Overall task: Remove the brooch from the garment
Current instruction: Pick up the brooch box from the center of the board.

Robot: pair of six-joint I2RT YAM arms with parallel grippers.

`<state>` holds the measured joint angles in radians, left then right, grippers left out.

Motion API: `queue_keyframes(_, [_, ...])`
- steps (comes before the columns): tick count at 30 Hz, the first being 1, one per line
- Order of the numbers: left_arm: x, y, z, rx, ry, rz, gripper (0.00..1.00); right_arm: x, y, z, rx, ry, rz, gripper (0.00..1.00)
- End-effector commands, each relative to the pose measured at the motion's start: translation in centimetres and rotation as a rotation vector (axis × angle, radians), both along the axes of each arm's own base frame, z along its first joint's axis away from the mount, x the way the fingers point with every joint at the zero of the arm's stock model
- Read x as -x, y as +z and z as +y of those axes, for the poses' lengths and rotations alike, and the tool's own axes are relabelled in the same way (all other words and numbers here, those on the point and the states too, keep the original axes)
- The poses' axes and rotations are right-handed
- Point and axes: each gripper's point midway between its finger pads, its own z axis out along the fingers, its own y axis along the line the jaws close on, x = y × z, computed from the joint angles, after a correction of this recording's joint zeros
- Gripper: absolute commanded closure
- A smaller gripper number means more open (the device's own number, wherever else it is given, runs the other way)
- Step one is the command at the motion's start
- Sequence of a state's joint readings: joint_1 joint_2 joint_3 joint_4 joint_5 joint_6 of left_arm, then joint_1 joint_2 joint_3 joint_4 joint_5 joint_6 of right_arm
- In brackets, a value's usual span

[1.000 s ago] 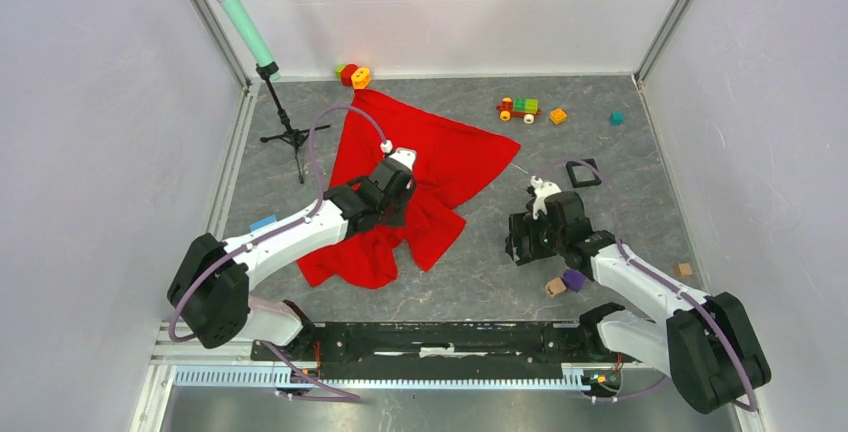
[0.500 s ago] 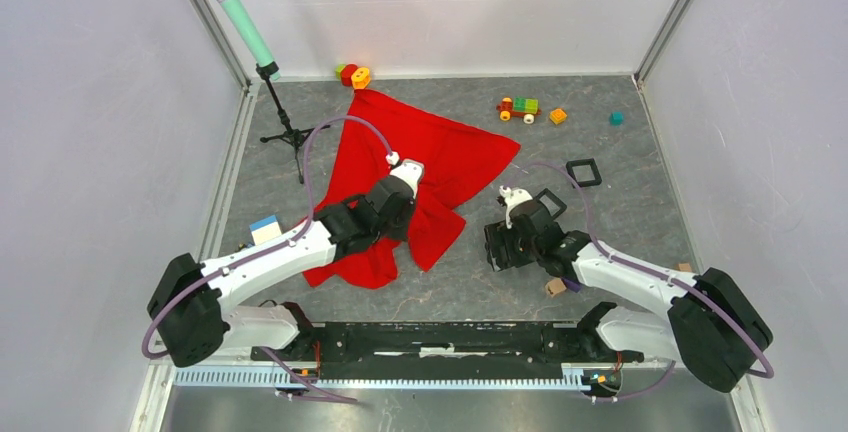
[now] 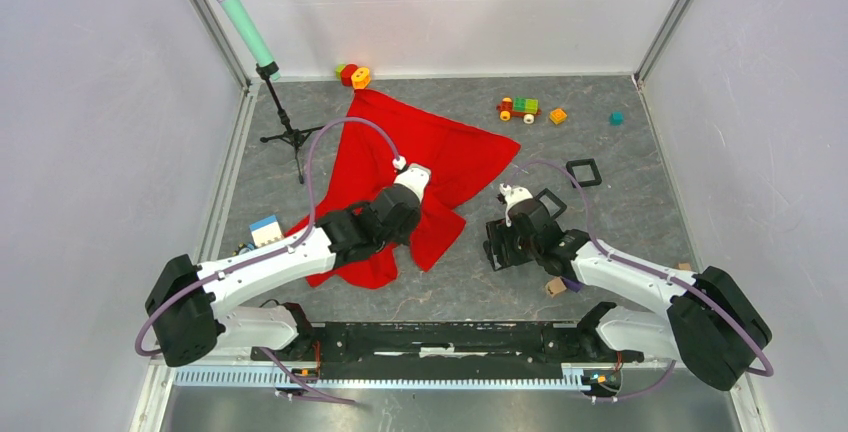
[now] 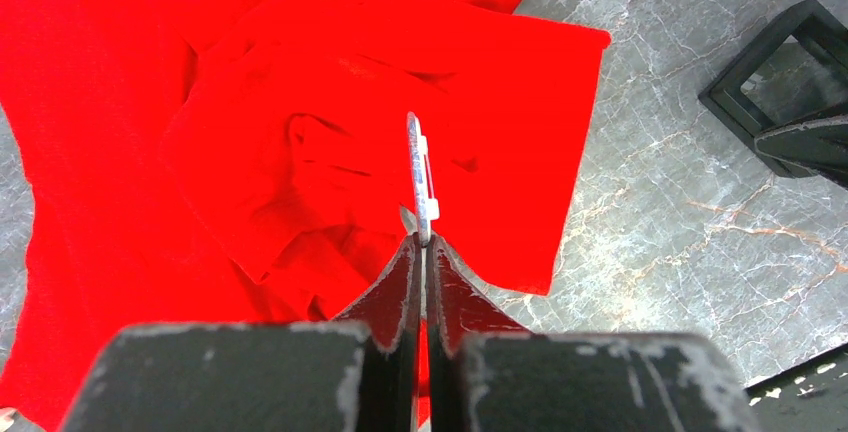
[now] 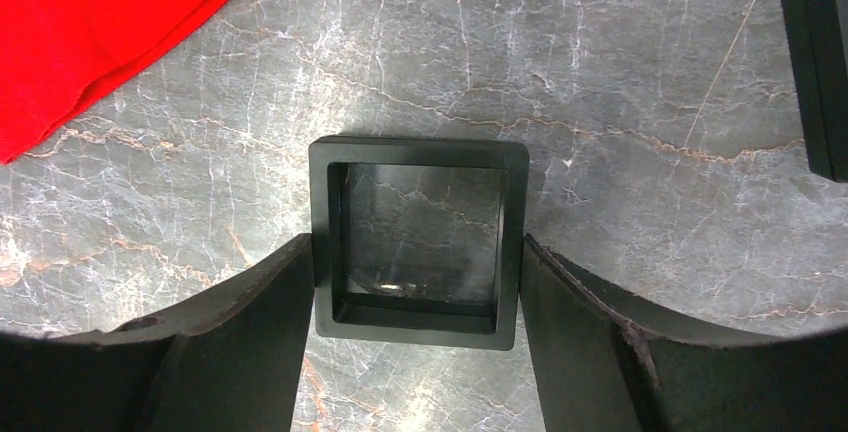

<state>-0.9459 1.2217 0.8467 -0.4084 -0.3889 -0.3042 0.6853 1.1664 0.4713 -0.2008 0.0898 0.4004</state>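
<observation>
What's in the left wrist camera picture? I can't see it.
The left gripper is shut on the brooch, a thin pale metal piece seen edge-on, sticking up from its black fingertips. Behind it lies the rumpled red garment on a grey marbled table, with a black square tray at the right edge.

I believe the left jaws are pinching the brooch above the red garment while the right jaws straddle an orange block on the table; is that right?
Not quite. The right wrist view shows the right jaws straddling a black square tray on the table, not an orange block. The left jaws do pinch the brooch above the garment.
</observation>
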Motion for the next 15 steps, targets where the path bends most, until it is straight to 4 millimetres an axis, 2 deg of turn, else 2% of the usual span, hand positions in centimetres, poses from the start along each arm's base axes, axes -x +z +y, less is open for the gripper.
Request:
queue_keyframes(1, [-0.9,1.8,-0.8,0.010,-0.010,-0.080,0.98,-1.1,2.4,1.9,-0.086,0.007,-0.037,0.28])
queue_keyframes(7, [-0.5,2.0,-1.8,0.021,-0.068,-0.110,0.98,0.2,3.3,4.4,-0.229,0.066,0.009,0.28])
queue_keyframes(11, [0.5,2.2,-3.7,0.112,-0.164,-0.110,0.98,1.1,3.6,6.0,-0.331,0.102,0.052,0.28])
queue_keyframes(15, [2.2,1.2,-5.5,0.230,-0.242,-0.066,0.98,1.4,4.2,7.4,-0.426,0.117,0.062,0.29])
